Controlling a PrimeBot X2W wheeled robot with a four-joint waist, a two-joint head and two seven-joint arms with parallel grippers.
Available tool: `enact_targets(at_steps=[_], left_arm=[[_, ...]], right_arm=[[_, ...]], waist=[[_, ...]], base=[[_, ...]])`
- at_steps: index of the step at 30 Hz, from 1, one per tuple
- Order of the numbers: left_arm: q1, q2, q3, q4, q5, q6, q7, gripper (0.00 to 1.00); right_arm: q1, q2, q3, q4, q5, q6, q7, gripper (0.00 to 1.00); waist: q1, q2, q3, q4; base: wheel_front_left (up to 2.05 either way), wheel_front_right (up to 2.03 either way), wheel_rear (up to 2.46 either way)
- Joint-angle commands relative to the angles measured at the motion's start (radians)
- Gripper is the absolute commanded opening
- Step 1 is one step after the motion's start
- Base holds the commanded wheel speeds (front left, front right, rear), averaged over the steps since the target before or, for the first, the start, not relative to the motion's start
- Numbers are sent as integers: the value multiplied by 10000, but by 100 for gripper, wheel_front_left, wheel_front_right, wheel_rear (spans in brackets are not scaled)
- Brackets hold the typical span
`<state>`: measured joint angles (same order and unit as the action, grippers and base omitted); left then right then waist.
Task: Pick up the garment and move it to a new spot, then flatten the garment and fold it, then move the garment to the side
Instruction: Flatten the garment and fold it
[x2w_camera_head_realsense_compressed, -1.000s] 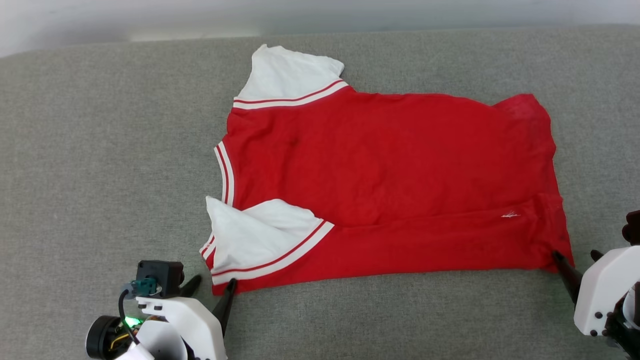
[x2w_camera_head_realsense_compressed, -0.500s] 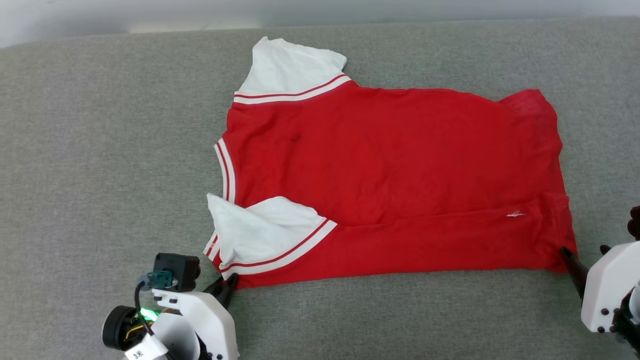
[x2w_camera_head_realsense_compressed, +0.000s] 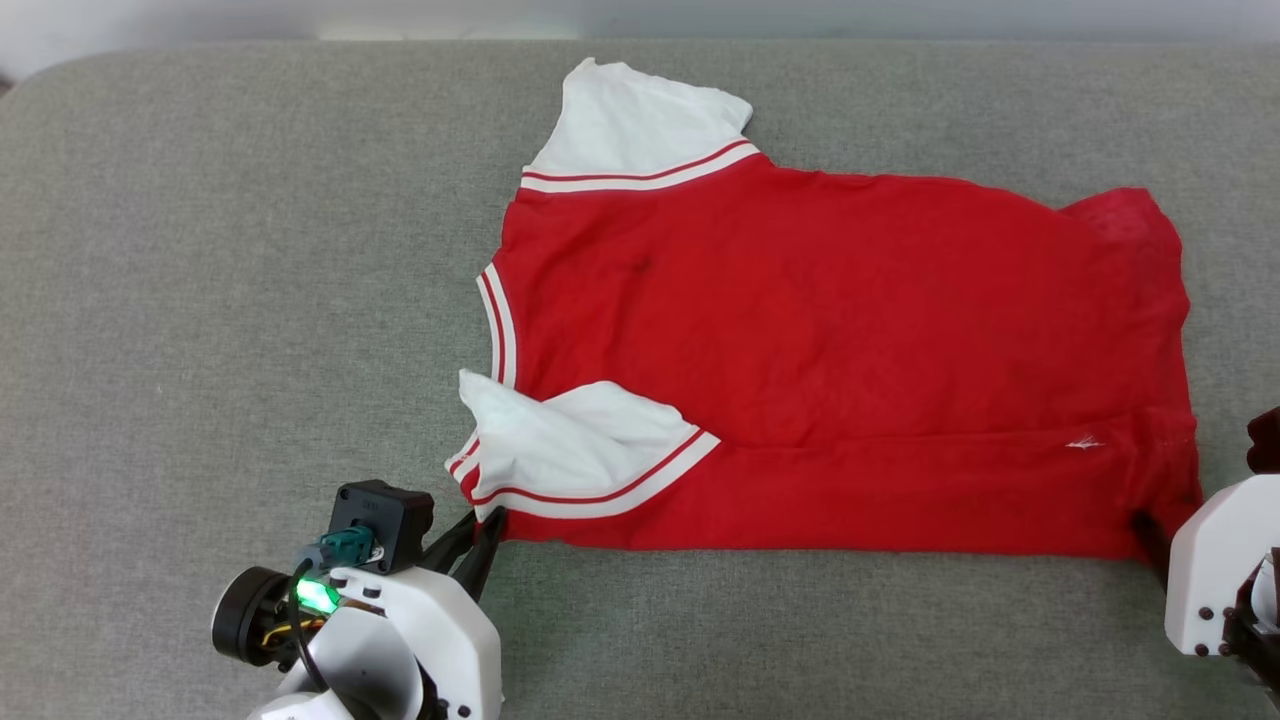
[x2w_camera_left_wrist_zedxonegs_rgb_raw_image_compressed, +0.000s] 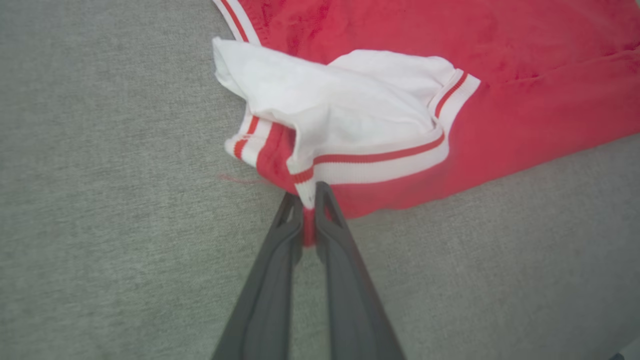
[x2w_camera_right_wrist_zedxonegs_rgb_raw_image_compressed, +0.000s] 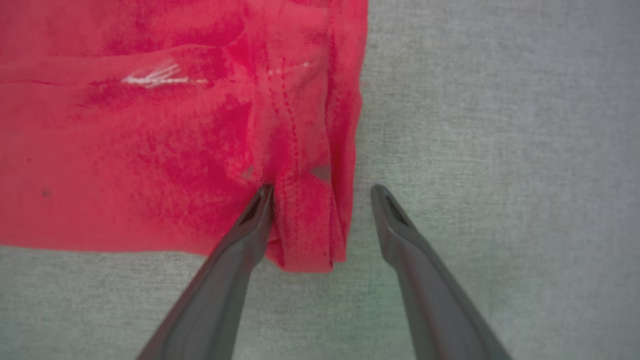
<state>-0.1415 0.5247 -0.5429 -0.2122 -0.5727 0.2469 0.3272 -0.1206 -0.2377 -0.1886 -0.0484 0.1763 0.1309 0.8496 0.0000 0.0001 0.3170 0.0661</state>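
In the head view, your left gripper (x2w_camera_head_realsense_compressed: 487, 522), spread a second ago, has pinched together on the near shoulder corner of the garment (x2w_camera_head_realsense_compressed: 830, 360), which lies spread across the grey cushion (x2w_camera_head_realsense_compressed: 200, 300). The left wrist view shows red cloth clamped between its fingers, just under the crumpled white sleeve (x2w_camera_left_wrist_zedxonegs_rgb_raw_image_compressed: 340, 100), so that corner looks ready to lift. In the right wrist view, your right gripper (x2w_camera_right_wrist_zedxonegs_rgb_raw_image_compressed: 321, 192) stands apart, straddling the bunched hem corner, so close it first; that folded sleeve will need flattening.
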Motion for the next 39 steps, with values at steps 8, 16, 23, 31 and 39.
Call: enact_targets(at_steps=[8,16,23,31,39], left_arm=[[-115,86,-66,-360,130,58,45,0],[33,266,-141,-56,-31,-86,299,0],[161,611,-190,276,-193,-333,511,0],[1019,952,-78,211,-571,-183,538,0],[2284,1368,-190,-610,-862,39,657,0]], right_arm=[[-63,220,68,1035,27,-2,-57,100],[238,92,588,1840,277,-2,117,0],[325,-285,337,1601,394,-8,-117,0],[831,-658,174,476,761,-10,4,0],[2308,-658,-69,-701,1129,-8,471,0]], waist=[[0,-1,297,166],[0,-1,322,168],[0,-1,-121,62],[0,-1,-965,-104],[0,-1,-1492,-156]], base=[[0,0,0],[0,0,0],[0,0,0],[0,0,0],[0,0,0]])
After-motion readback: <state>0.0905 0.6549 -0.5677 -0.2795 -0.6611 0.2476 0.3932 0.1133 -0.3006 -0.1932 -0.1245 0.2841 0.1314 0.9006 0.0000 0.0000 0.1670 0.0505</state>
